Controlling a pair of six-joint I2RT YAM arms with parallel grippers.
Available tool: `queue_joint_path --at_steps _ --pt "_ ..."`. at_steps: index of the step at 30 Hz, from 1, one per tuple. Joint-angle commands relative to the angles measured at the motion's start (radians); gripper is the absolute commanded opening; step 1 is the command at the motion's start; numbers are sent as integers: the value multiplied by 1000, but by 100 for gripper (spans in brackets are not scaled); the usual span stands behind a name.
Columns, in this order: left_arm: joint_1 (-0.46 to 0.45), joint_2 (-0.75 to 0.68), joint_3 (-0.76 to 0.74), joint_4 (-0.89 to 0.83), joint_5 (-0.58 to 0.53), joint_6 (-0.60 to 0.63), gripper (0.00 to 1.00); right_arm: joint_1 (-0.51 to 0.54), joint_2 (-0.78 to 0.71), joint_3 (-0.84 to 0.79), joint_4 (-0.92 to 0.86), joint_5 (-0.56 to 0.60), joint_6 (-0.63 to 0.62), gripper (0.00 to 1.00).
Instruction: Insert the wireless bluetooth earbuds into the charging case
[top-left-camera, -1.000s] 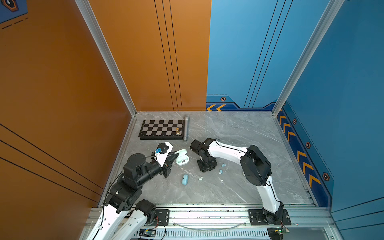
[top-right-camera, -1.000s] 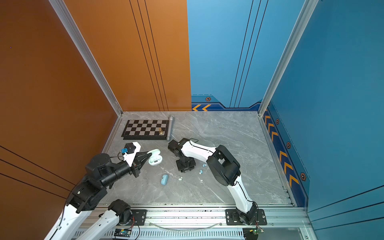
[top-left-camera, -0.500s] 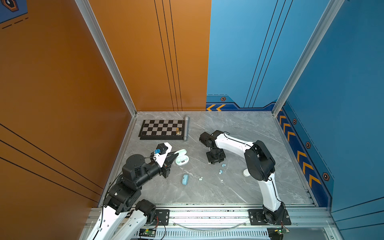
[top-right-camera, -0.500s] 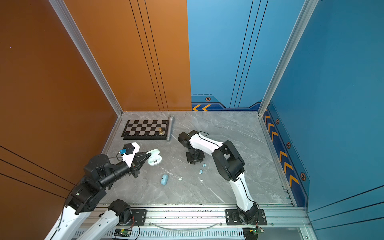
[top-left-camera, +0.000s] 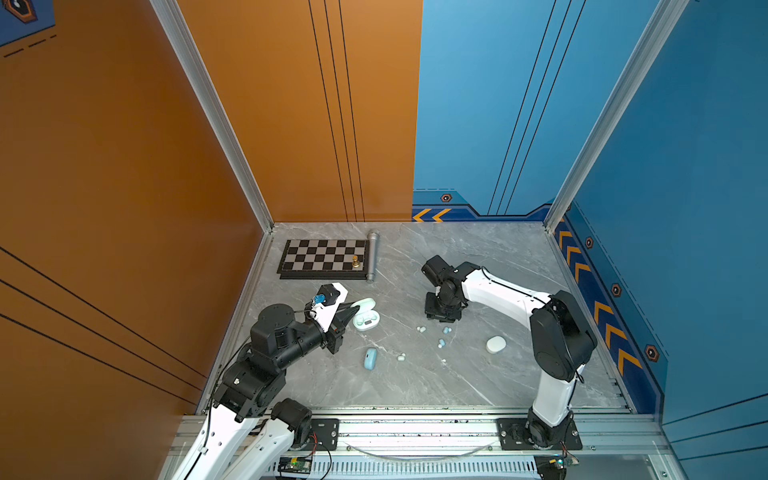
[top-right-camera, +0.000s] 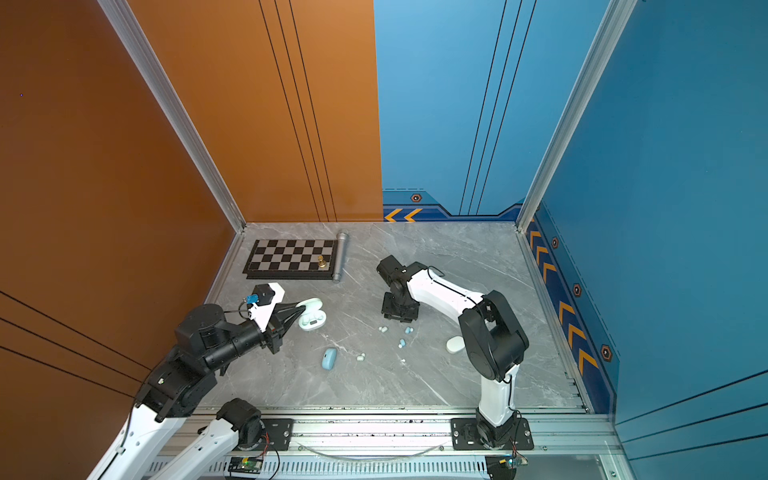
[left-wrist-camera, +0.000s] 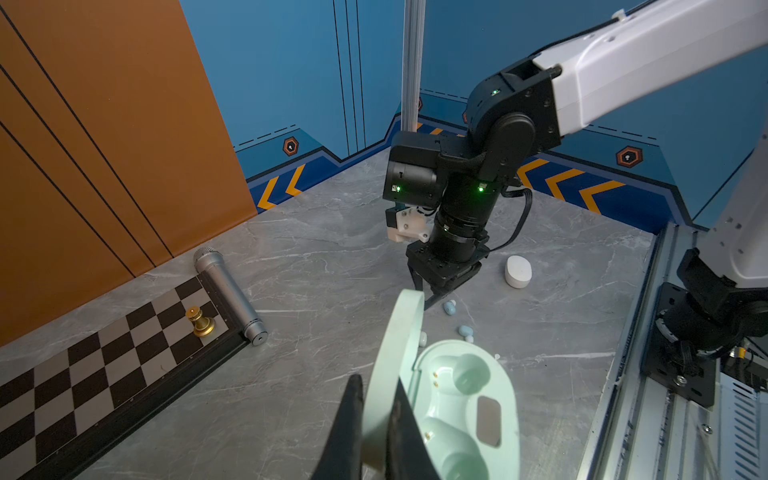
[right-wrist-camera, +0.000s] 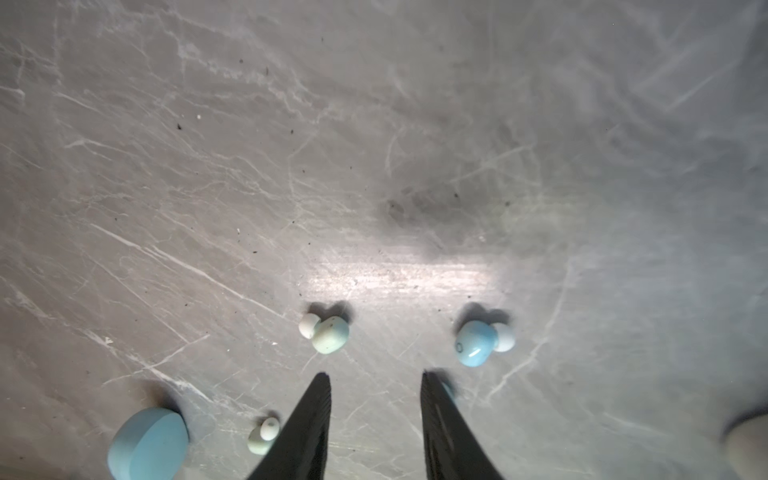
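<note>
The mint charging case (top-left-camera: 365, 318) (top-right-camera: 312, 318) lies open on the grey table, both wells empty in the left wrist view. My left gripper (left-wrist-camera: 376, 384) (top-left-camera: 352, 308) is shut on its raised lid (left-wrist-camera: 395, 340). Several earbuds lie loose mid-table: a mint one (right-wrist-camera: 328, 332) (top-left-camera: 421, 329), a pale blue one (right-wrist-camera: 478, 343) (top-left-camera: 446, 330), and another mint one (right-wrist-camera: 262, 436) (top-left-camera: 401, 356). My right gripper (right-wrist-camera: 375, 375) (top-left-camera: 442, 313) hangs open just above the table, pointing down beside these buds, with nothing between its fingers.
A closed pale blue case (top-left-camera: 370, 358) (right-wrist-camera: 147, 442) lies near the front. A closed white case (top-left-camera: 496, 344) sits right of the buds. A chessboard (top-left-camera: 324, 259) with a gold piece (top-left-camera: 355, 261) and a silver cylinder (top-left-camera: 372, 255) lie at the back left.
My right gripper has moved to the right and slightly back, away from the mint case, uncovering the white case. The left gripper and the case have stayed still.
</note>
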Motion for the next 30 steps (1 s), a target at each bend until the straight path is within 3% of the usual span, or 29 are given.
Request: queue_joint_path --at_steps 1,12,20,30 --pt "4 8 -18 31 36 1 0 25 -15 -67 198 -59 228 39" --pt "-1 11 -29 47 33 2 0 34 45 -88 253 -38 309 38" --pt "-1 -7 -40 46 22 2 0 64 14 -112 222 25 300 39" --pt "-1 -1 -36 46 26 8 0 99 10 -57 161 10 214 41"
